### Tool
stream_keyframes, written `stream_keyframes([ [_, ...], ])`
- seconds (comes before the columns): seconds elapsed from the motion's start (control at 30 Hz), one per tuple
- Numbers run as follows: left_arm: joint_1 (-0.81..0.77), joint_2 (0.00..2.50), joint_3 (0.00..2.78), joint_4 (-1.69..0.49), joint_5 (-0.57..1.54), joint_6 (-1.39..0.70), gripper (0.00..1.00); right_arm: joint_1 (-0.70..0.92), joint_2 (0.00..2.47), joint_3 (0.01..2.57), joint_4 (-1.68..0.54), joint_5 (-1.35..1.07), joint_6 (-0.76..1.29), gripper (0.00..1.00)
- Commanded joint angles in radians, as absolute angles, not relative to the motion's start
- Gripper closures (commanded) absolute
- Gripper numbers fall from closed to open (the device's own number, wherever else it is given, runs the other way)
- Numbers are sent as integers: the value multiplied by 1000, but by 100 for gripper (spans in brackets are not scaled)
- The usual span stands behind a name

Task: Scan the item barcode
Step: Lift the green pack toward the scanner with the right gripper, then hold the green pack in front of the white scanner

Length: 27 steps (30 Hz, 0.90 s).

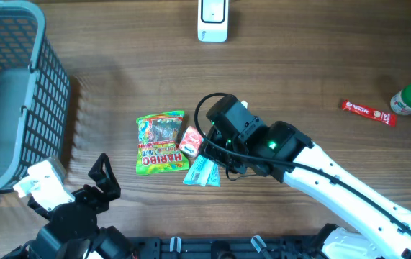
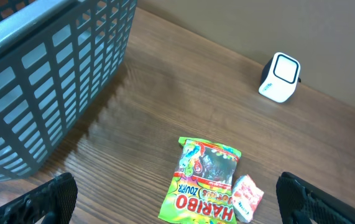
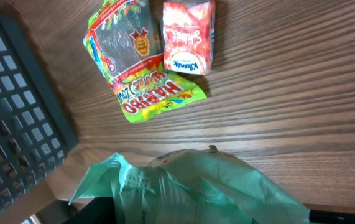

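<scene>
Right arm reaches mid-table; left hangs back.
My right gripper [image 1: 211, 150] pinches a packet [image 3: 189, 186], left gripper [image 1: 103, 178] gapes empty; only overhead shows the bottle [image 1: 410, 99].

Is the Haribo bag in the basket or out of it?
Out. The Haribo bag lies flat on the table, label up, right of the basket, beside a pink Kleenex pack.

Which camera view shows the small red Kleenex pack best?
The right wrist view: the Kleenex pack appears large, with its label readable. In the overhead view the pack is small, its label unreadable. In the left wrist view the pack sits small near the bottom edge.
</scene>
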State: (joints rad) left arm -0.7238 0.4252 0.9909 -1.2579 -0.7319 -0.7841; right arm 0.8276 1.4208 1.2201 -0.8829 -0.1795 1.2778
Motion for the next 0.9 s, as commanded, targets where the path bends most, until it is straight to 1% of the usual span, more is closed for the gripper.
stream_keyframes([
  [0.0,-717,422,985,-1258,-730,-797,0,823,1411,1234,-860,-101,1258,55],
  [0.07,-717,422,984,-1258,-730,-797,0,823,1411,1234,-788,10,1183,62],
  [0.1,-717,422,985,-1258,-730,-797,0,823,1411,1234,-751,69,1170,78],
  [0.13,-717,422,985,-1258,-730,-797,0,823,1411,1234,-714,138,1170,83],
  [0.17,-717,422,985,-1258,-730,-797,0,823,1412,1234,-659,272,1169,89],
  [0.27,-717,422,985,-1258,-730,-797,0,823,1418,1234,-594,496,1170,88],
  [0.33,-717,422,985,-1258,-730,-797,0,823,1426,1234,-559,583,1170,88],
  [0.4,-717,422,985,-1258,-730,-797,0,823,1448,1234,-502,656,1148,90],
  [0.43,-717,422,985,-1258,-730,-797,0,823,1485,1234,-405,686,1053,90],
  [0.53,-717,422,985,-1258,-730,-797,0,810,1563,1234,-203,688,869,90],
  [0.57,-717,422,985,-1258,-730,-797,0,801,1610,1234,-89,688,775,89],
  [0.63,-717,422,985,-1258,-730,-797,0,778,1691,1234,103,687,651,89],
  [0.67,-717,422,985,-1258,-730,-797,0,767,1723,1234,182,688,601,90],
  [0.7,-717,422,985,-1258,-730,-797,0,746,1780,1234,327,688,507,96],
  [0.8,-717,422,985,-1258,-730,-797,0,696,1901,1234,657,687,312,95],
  [0.87,-717,422,985,-1258,-730,-797,0,661,1981,1235,871,672,207,91],
])
